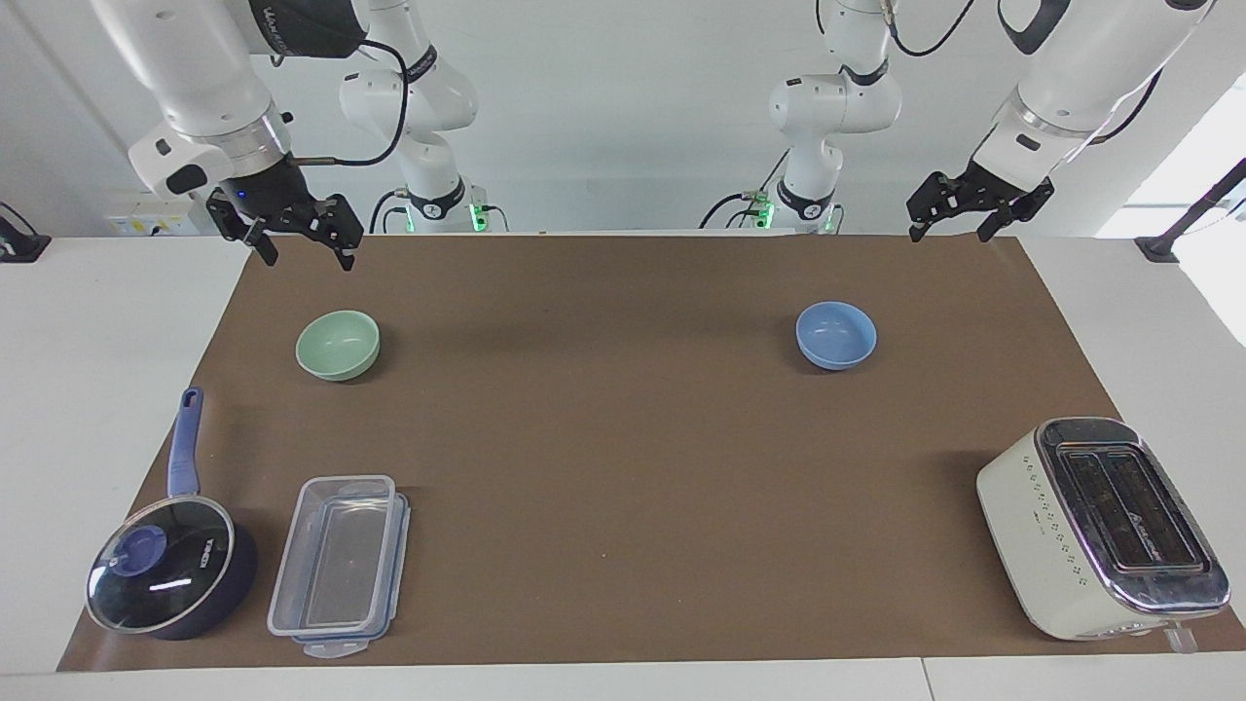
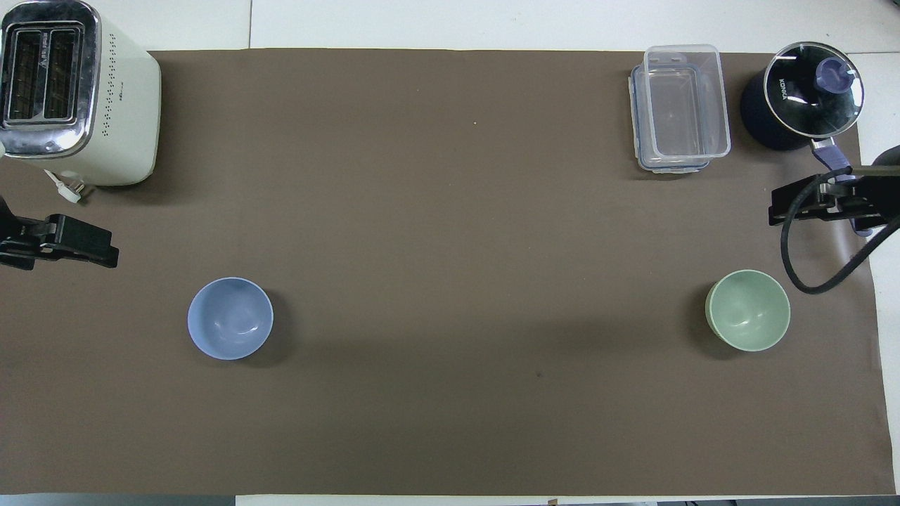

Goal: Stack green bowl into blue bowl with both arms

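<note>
Round matte mint-green bowl (image 1: 338, 345) and matching cornflower-blue bowl (image 1: 836, 335) sit well apart on the table (image 1: 623, 467). Left gripper (image 1: 953, 220) and right gripper (image 1: 304, 244) hang raised, fingers spread, empty.

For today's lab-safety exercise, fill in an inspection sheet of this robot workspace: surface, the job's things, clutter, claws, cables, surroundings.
Surface: brown mat on a white table, flat, nothing spilled.
Job's things: green bowl upright at the right arm's end; blue bowl upright at the left arm's end; far apart, both empty.
Clutter: lidded saucepan and clear container, both farther from the robots than the green bowl; toaster, farther than the blue bowl.
Claws: right claw open, raised over the mat's edge near the green bowl; left claw open, raised near the blue bowl; neither holds anything.
Cables: black cable looping along the right arm.
Surroundings: white wall, nothing seen in the way.
</note>
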You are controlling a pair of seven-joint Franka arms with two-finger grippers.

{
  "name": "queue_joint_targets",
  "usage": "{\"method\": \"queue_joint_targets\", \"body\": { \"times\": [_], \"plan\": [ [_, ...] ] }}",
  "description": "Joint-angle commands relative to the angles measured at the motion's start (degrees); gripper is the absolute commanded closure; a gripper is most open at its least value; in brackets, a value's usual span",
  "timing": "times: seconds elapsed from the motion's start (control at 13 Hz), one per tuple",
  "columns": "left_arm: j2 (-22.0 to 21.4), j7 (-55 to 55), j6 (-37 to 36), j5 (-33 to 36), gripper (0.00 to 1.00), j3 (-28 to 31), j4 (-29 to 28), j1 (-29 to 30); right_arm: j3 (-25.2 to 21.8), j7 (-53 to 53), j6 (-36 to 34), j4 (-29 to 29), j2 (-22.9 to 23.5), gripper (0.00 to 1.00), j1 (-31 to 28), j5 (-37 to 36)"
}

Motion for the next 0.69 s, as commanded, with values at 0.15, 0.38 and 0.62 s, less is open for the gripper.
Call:
{"method": "queue_joint_targets", "body": {
  "times": [0.15, 0.38, 0.62],
  "plan": [
    [0.15, 0.24, -0.81, 0.89, 0.0, 0.91, 0.61, -1.03, 0.23, 0.98, -0.27, -0.39, -0.28, 0.0, -0.43, 0.94],
    [-1.25, -0.02, 1.02, 0.8, 0.0, 0.91, -2.8, -1.03, 0.15, 1.06, -0.18, -0.48, -0.28, 0.0, -0.07, 0.94],
    [-4.76, 0.16, 9.16, 0.71, 0.0, 1.0, -10.96, -0.86, 0.15, 0.45, -0.27, -1.09, -0.63, 0.0, -0.34, 0.94]
  ]
}}
